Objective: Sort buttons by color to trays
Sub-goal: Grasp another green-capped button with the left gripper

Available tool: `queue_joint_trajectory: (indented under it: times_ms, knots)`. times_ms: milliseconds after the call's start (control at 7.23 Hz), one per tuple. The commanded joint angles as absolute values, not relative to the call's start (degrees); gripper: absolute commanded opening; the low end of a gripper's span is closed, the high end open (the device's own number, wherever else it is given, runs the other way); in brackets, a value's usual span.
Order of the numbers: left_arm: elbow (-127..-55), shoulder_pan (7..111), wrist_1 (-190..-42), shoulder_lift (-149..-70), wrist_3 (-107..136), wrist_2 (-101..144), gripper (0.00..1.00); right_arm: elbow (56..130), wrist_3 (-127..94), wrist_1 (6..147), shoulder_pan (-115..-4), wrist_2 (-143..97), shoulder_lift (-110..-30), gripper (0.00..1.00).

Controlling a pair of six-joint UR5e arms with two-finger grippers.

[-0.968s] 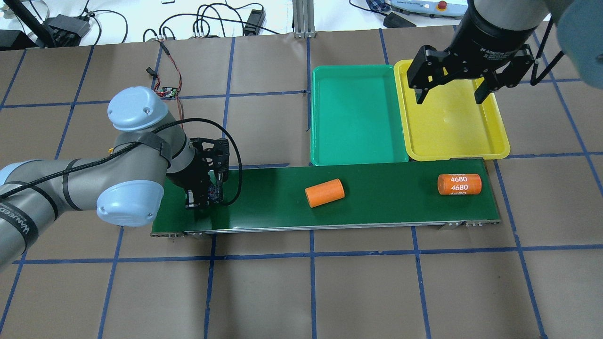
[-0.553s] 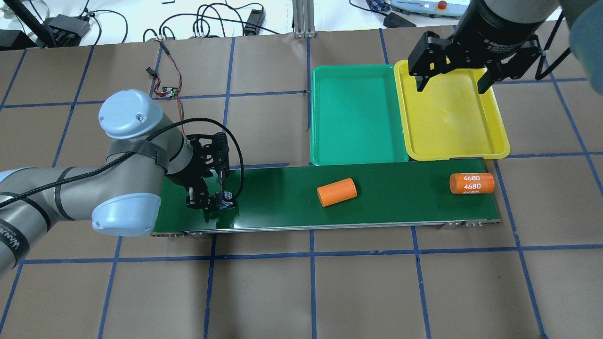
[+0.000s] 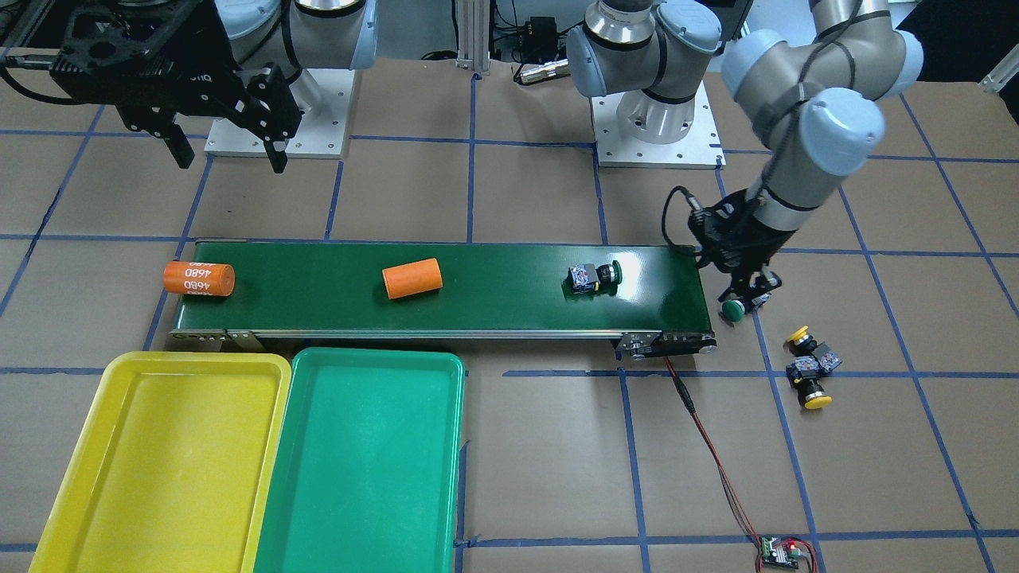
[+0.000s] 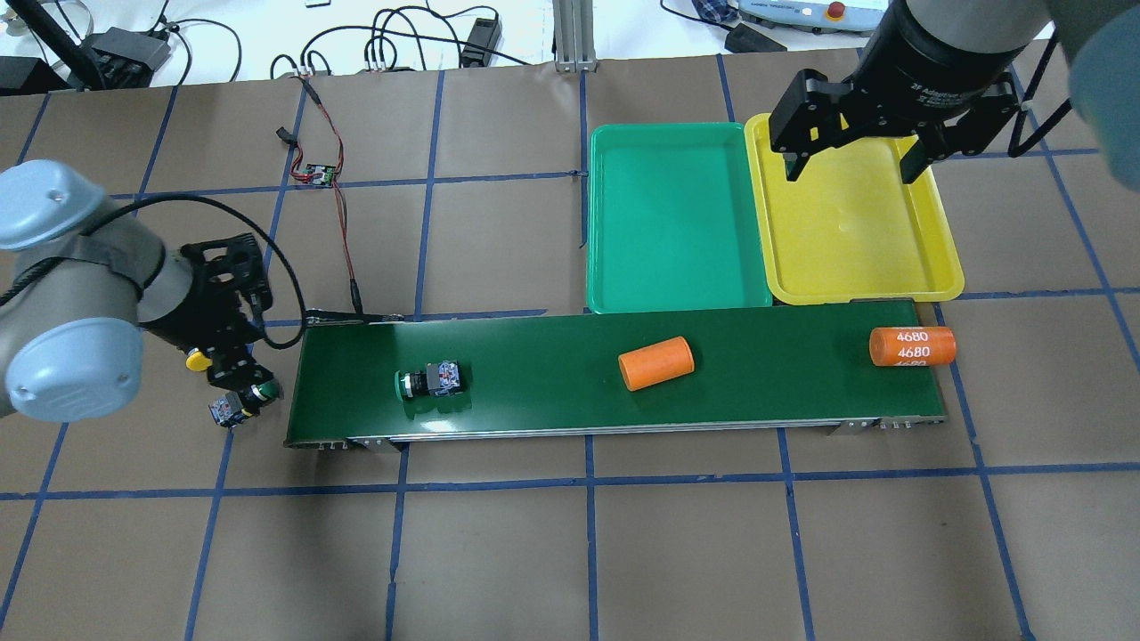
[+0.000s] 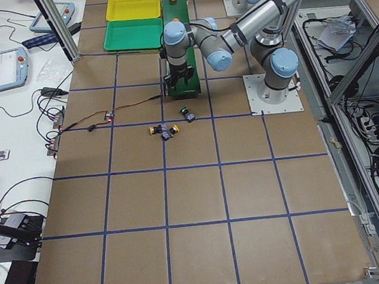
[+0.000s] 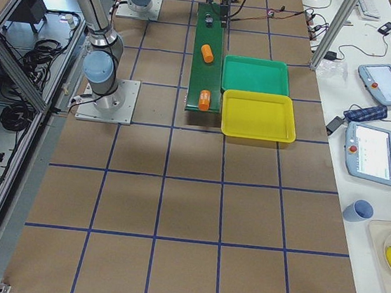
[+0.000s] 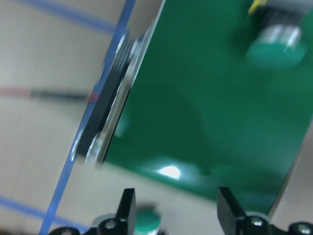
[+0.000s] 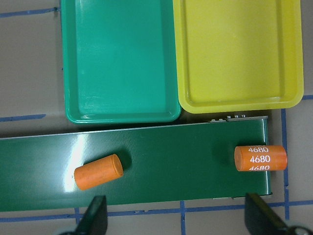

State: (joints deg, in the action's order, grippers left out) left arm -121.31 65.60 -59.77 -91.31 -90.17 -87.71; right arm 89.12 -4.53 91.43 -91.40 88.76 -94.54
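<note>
Since a second ago my left gripper [image 7: 175,200] has swung off the conveyor belt [image 4: 534,401] to the brown, blue-taped worktop [image 4: 534,552] just past the belt's left end. It has left the first green button [image 4: 429,381] lying on its side on the smooth dark-green belt near that end. Both orange cylinders have ridden further toward the belt's right end. The plain cylinder [image 4: 656,362] lies past mid-belt, and the printed cylinder [image 4: 911,347], reading "4680" in white, overhangs the end edge.

My left gripper's fingers stand apart above the second green button [image 3: 732,310], its round cap beside one finger; whether they touch I cannot tell. The yellow buttons [image 3: 802,368] lie together further from that belt end.

My right gripper [image 4: 850,174] hangs spread wide over the glossy yellow tray [image 4: 855,254]. The green tray [image 4: 677,223] lies rim to rim with it, both round-cornered, along the belt's far long edge.
</note>
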Motion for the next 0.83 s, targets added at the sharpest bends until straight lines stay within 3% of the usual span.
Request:
queue_joint_trajectory:
  times_ms: [0, 138, 415, 691]
  knots:
    - [-121.9, 55.7, -59.8, -93.8, -100.4, -88.1, 0.66, 90.0, -1.6, 91.5, -91.4, 88.9, -94.4, 1.00]
    - [-123.7, 55.5, -59.4, -95.1, -105.4, -88.1, 0.74, 90.0, -1.4, 91.5, -91.4, 88.8, -94.4, 1.00]
    - [-124.6, 56.2, -59.3, -96.3, -105.5, -87.6, 0.74, 90.0, -1.4, 91.5, -91.4, 88.8, -94.5, 1.00]
    - [-125.3, 56.4, -59.0, -96.9, -104.0, -87.9, 0.96, 90.0, -1.3, 91.5, -91.4, 88.8, -94.5, 1.00]
